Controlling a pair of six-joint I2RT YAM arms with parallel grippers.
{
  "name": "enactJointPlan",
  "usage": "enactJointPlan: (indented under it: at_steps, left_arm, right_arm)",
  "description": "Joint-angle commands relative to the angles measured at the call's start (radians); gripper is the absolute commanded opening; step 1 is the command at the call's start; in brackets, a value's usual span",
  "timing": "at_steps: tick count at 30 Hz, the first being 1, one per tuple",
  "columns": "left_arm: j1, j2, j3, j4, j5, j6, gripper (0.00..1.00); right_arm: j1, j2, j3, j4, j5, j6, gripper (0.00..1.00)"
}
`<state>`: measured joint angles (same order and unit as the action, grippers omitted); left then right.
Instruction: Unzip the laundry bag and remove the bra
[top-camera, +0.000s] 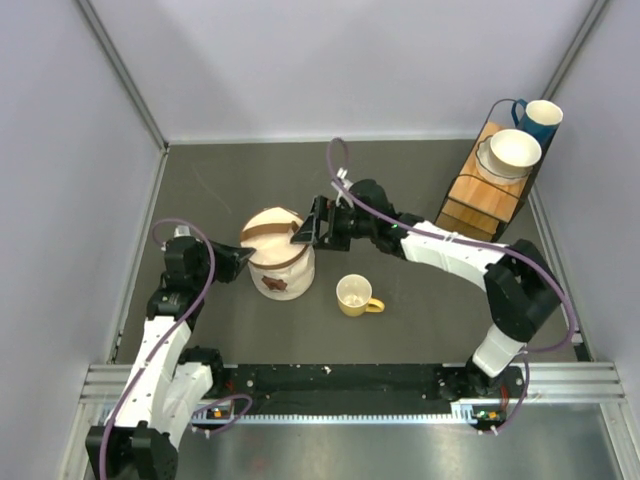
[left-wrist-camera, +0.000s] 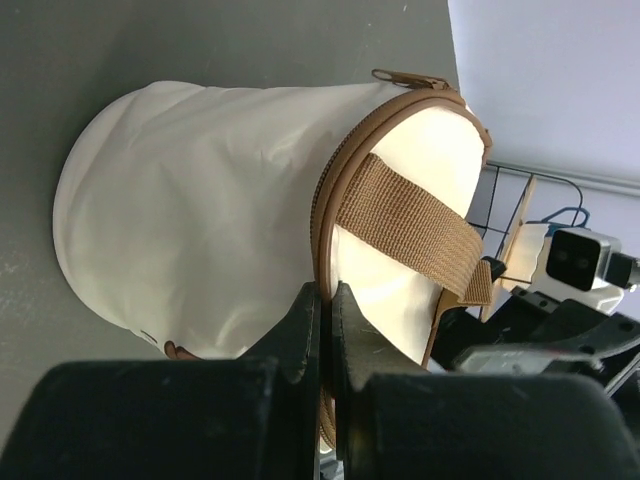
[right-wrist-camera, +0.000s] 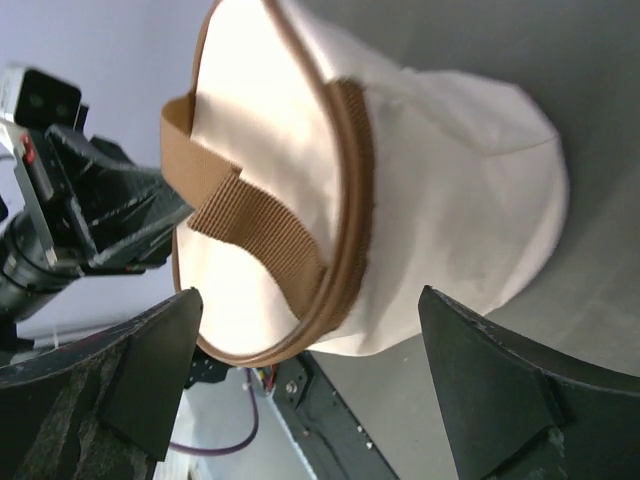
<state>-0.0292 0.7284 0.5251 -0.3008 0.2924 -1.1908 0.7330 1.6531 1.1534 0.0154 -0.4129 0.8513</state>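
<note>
The cream-white laundry bag (top-camera: 278, 262) stands upright on the dark table, with its brown strap (top-camera: 268, 228) across the lid. Its zip looks closed all round. My left gripper (top-camera: 243, 258) is shut on the brown rim trim (left-wrist-camera: 325, 215) at the bag's left side. The left wrist view shows the bag's wall (left-wrist-camera: 200, 200), the strap (left-wrist-camera: 410, 225) and a brown tab (left-wrist-camera: 410, 78) on the far rim. My right gripper (top-camera: 303, 232) is open, its jaws straddling the rim at the bag's right side (right-wrist-camera: 308, 300) without gripping. The bra is hidden.
A yellow mug (top-camera: 355, 295) stands just right of the bag, below the right arm. A wooden rack (top-camera: 485, 200) at the back right carries a white bowl (top-camera: 513, 150) and a blue mug (top-camera: 540, 118). Grey walls enclose the table on three sides.
</note>
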Motion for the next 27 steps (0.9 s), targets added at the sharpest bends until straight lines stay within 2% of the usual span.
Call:
enactJointPlan:
  at_steps: [1,3,4,6,7,8,9,12,13,15,16,19,20,21,23,27]
  left_arm:
    - [-0.006,0.006,-0.010,0.005,-0.009,-0.049,0.00]
    - [-0.009,0.006,-0.016,0.011,-0.004,-0.044,0.00]
    - [-0.009,0.005,-0.016,0.011,0.002,-0.038,0.01]
    - [-0.009,0.003,0.012,-0.009,0.007,0.011,0.20]
    - [-0.009,0.005,0.032,-0.014,0.013,0.046,0.30]
    - [-0.009,0.017,0.056,-0.036,-0.001,0.130,0.60]
    - [-0.009,0.026,0.120,-0.126,-0.027,0.164,0.65]
    - [0.002,0.037,0.220,-0.198,-0.082,0.304,0.90]
    - [0.005,0.037,0.239,-0.205,-0.081,0.338,0.96]
    - [0.017,0.046,0.298,-0.228,-0.073,0.430,0.99]
    - [0.020,0.061,0.315,-0.221,-0.056,0.466,0.99]
    - [0.022,0.107,0.381,-0.233,0.004,0.595,0.99]
    - [0.022,0.136,0.395,-0.251,0.004,0.650,0.99]
    - [0.022,0.152,0.412,-0.253,0.025,0.683,0.99]
    - [0.022,0.183,0.420,-0.239,0.049,0.746,0.99]
    - [0.022,0.226,0.408,-0.180,0.191,0.783,0.99]
  right_arm:
    - [0.071,0.024,0.055,0.112,-0.043,0.049,0.81]
    - [0.071,0.025,0.054,0.118,-0.030,0.052,0.65]
    - [0.071,0.024,0.055,0.110,0.000,0.045,0.48]
    - [0.066,0.034,0.080,0.072,0.014,0.008,0.25]
    - [0.062,0.054,0.095,0.048,0.010,-0.004,0.00]
    - [0.043,0.065,0.127,0.028,-0.004,-0.017,0.00]
    - [0.031,0.076,0.141,0.003,-0.024,-0.052,0.00]
    - [-0.020,0.108,0.192,-0.005,-0.150,-0.154,0.00]
    - [-0.033,0.117,0.212,-0.046,-0.243,-0.184,0.00]
    - [-0.078,0.168,0.290,-0.090,-0.378,-0.274,0.00]
    - [-0.087,0.186,0.320,-0.145,-0.496,-0.302,0.00]
    - [-0.112,0.241,0.417,-0.267,-0.650,-0.457,0.00]
    - [-0.113,0.247,0.458,-0.392,-0.649,-0.560,0.00]
    - [-0.112,0.251,0.474,-0.440,-0.644,-0.604,0.00]
    - [-0.115,0.244,0.474,-0.503,-0.642,-0.676,0.00]
    - [-0.112,0.224,0.445,-0.551,-0.688,-0.751,0.00]
